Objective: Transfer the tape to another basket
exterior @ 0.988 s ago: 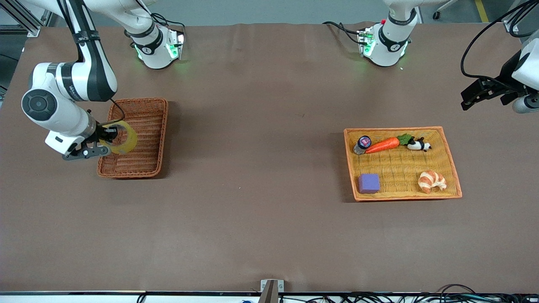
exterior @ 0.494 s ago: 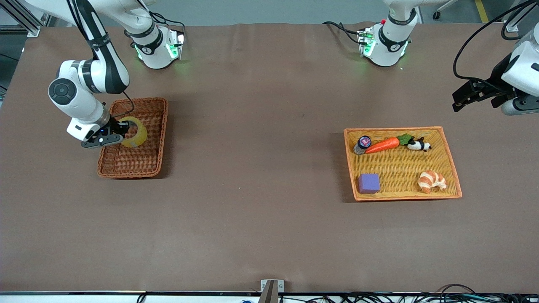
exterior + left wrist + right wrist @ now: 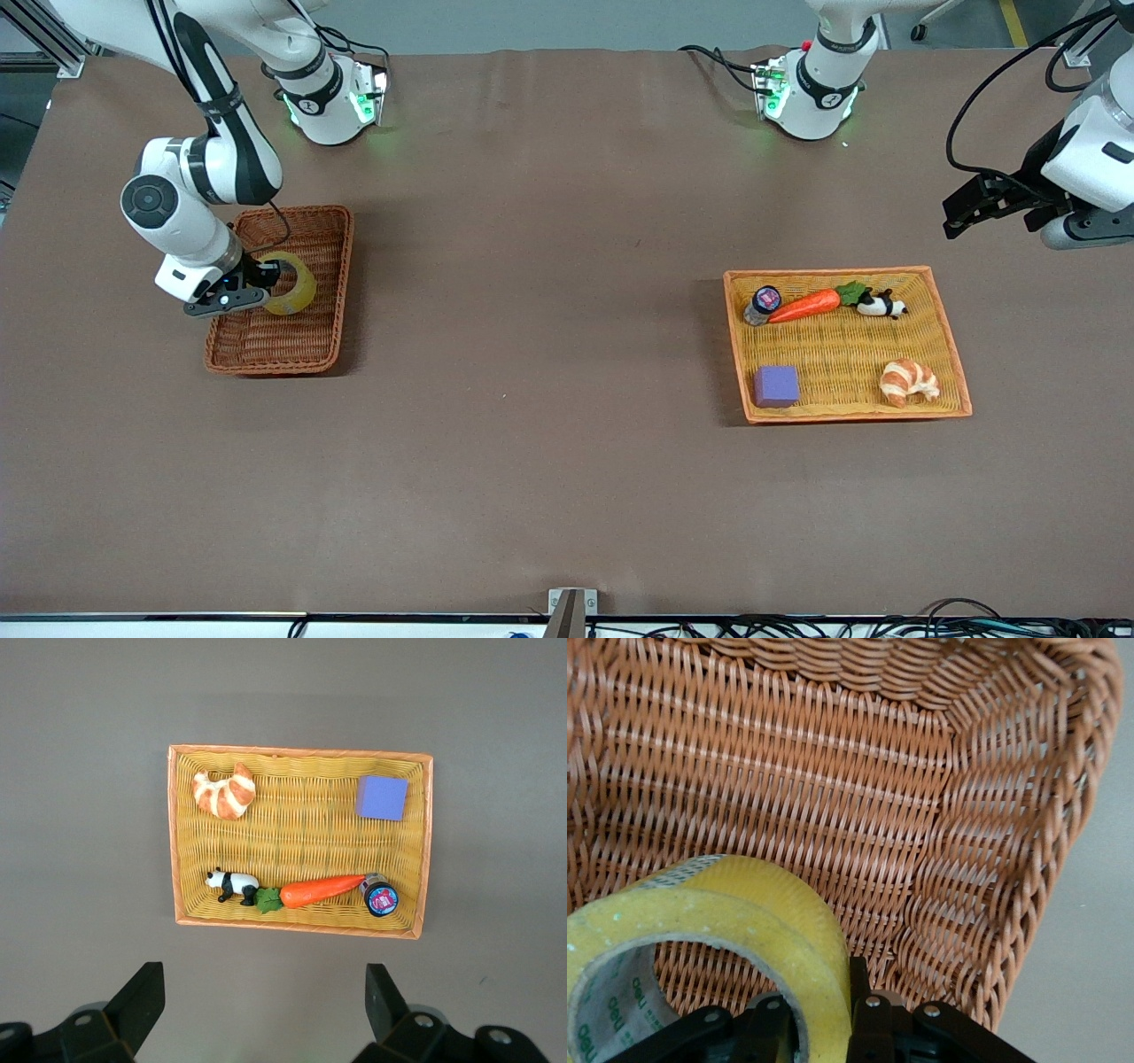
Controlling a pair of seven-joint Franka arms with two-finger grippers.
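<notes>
My right gripper (image 3: 254,291) is shut on the rim of the tape (image 3: 293,283), a translucent yellowish roll with a grey core, and holds it low inside the reddish-brown wicker basket (image 3: 312,345) at the right arm's end of the table. In the right wrist view the tape (image 3: 735,921) is held flat, its wall between my fingers (image 3: 868,1014), just above the basket's woven floor (image 3: 833,788). My left gripper (image 3: 961,209) is open and empty, up in the air over the bare table at the left arm's end; its fingertips (image 3: 146,988) show in the left wrist view.
A shallow orange-yellow tray (image 3: 840,354) lies toward the left arm's end, holding a purple cube (image 3: 776,386), a croissant (image 3: 908,382), a carrot (image 3: 806,305), a panda figure (image 3: 879,306) and a small jar (image 3: 763,303). The left wrist view shows this tray (image 3: 297,837) from above.
My right gripper has moved with the tape from the basket's edge to over its inside and lowered it. My left gripper has drifted slightly toward the table's middle.
</notes>
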